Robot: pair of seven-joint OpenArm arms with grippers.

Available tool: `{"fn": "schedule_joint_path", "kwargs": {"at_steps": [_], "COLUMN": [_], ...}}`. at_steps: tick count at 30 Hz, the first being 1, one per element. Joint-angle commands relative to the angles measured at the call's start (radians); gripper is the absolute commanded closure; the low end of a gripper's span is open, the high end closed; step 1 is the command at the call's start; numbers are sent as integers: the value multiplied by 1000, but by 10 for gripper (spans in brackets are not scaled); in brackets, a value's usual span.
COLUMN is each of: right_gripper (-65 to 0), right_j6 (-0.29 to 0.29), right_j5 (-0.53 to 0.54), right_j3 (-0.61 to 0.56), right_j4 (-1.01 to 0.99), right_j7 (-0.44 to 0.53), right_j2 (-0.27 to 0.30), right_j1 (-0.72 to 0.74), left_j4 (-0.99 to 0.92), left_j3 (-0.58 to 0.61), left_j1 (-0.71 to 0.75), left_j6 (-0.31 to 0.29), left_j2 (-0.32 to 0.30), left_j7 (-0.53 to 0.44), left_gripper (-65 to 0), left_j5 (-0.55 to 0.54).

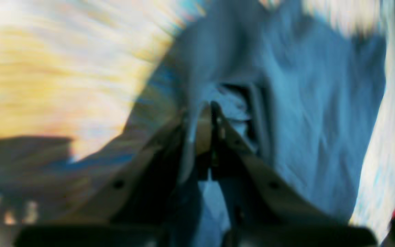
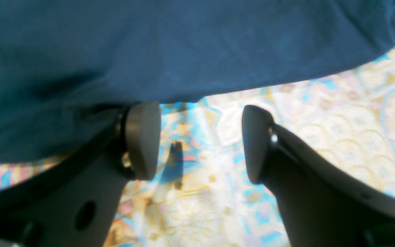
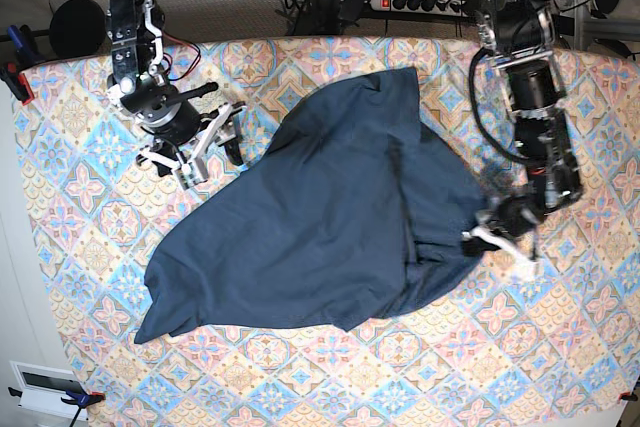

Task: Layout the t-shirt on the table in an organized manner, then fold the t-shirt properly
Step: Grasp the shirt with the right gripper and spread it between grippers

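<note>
Base | left jaws pinch t-shirt point(image 3: 330, 217) | right jaws wide, empty

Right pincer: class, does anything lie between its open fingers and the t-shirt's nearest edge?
Nothing visible does. The right pincer hangs open just off the t-shirt, with only bare patterned table between its fingers and the cloth's edge.

The table point(image 3: 80, 277) (patterned cloth) bears the t-shirt point(image 3: 320, 217).

The t-shirt point(image 3: 330, 217) is soft, matt navy cloth, creased. The tabletop point(image 3: 560, 347) wears smooth printed cloth. The right pincer point(image 2: 201, 140) looks like matt dark plastic.
</note>
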Motion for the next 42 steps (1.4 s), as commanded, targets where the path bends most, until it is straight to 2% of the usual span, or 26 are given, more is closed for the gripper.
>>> {"fn": "schedule_joint_path", "kwargs": {"at_steps": [1, 6, 10, 13, 16, 19, 25, 28, 32, 42], "right_gripper": [-360, -363, -364, -364, -364, -364, -363, -361, -361, -361], "right_j6": [2, 2, 2, 2, 2, 2, 2, 2, 2, 2], "right_j5": [12, 12, 15, 15, 23, 72, 222, 265, 267, 265], "right_j3": [-21, -149, -213, -228, -224, -218, -178, -159, -109, -98], "right_j4": [24, 17, 14, 11, -16, -85, -223, -271, -319, -411], "right_j7": [21, 21, 20, 17, -34, -43, -43, -43, -45, -43], "right_j2": [3, 3, -6, -29, -70, -110, -120, -127, -159, -175], "right_j1": [10, 19, 61, 84, 88, 100, 206, 239, 243, 243], "left_j4": [50, 159, 229, 235, 235, 235, 235, 235, 235, 235], "left_j3": [-50, -260, -417, -467, -509, -544, -578, -579, -579, -579], "left_j1": [-23, 33, 69, 92, 122, 133, 153, 153, 155, 155], "left_j6": [-8, -8, -8, -8, -8, -8, -8, -10, -10, -10], "left_j2": [-39, -78, -78, -81, -102, -104, -108, -110, -112, -122], "left_j7": [-15, 49, 78, 80, 72, 75, 78, 80, 80, 80], "left_gripper": [0, 0, 0, 0, 0, 0, 0, 0, 0, 0], "left_j5": [-45, -97, -91, -91, -96, -97, -97, -97, -97, -97]}}
